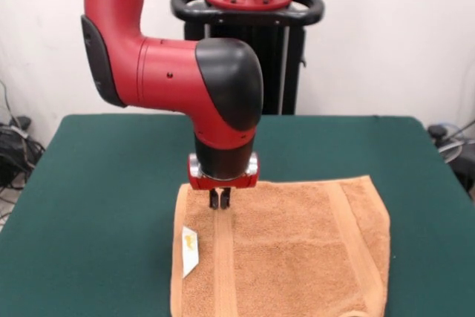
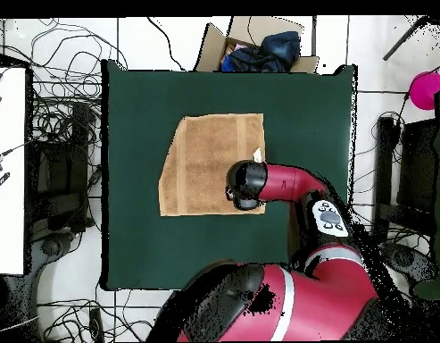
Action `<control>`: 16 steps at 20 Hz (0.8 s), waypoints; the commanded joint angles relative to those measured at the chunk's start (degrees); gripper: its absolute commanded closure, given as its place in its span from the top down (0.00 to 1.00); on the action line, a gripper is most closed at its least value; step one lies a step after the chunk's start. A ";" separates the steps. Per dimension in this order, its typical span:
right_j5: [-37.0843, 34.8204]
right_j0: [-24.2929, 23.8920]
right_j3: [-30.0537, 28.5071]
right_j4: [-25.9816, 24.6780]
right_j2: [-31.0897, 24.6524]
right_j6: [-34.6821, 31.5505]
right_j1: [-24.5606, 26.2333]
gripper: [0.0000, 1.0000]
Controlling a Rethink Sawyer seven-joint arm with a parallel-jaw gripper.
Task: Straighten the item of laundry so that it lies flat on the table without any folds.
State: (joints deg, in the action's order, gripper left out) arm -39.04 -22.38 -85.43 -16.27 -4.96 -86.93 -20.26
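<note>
One view shows hand (image 1: 220, 200) on towel (image 1: 297, 250)

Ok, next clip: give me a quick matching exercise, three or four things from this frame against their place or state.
Things:
1. towel
2. tag
3. pincer
4. table

Descriptions:
A. white, at the towel's edge
B. dark green, bearing the towel
C. tips close together, down at a woven band
D. orange-tan, spread out

Pairs: 1-D, 2-A, 3-C, 4-B
</note>
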 commanded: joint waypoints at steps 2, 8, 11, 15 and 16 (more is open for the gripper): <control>1.00 1.95 0.59 -5.29 1.03 -2.12 2.22 0.00; -3.40 3.28 3.44 -6.93 2.99 -2.63 5.74 0.00; -3.85 3.43 4.78 -6.65 2.82 -2.99 7.34 0.00; -4.00 3.46 5.38 -6.70 2.80 -3.12 8.60 0.00; -4.27 3.99 5.58 -6.97 3.17 -3.46 8.81 0.00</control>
State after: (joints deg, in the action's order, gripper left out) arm -41.59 -19.61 -82.79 -19.08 -3.59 -86.93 -19.34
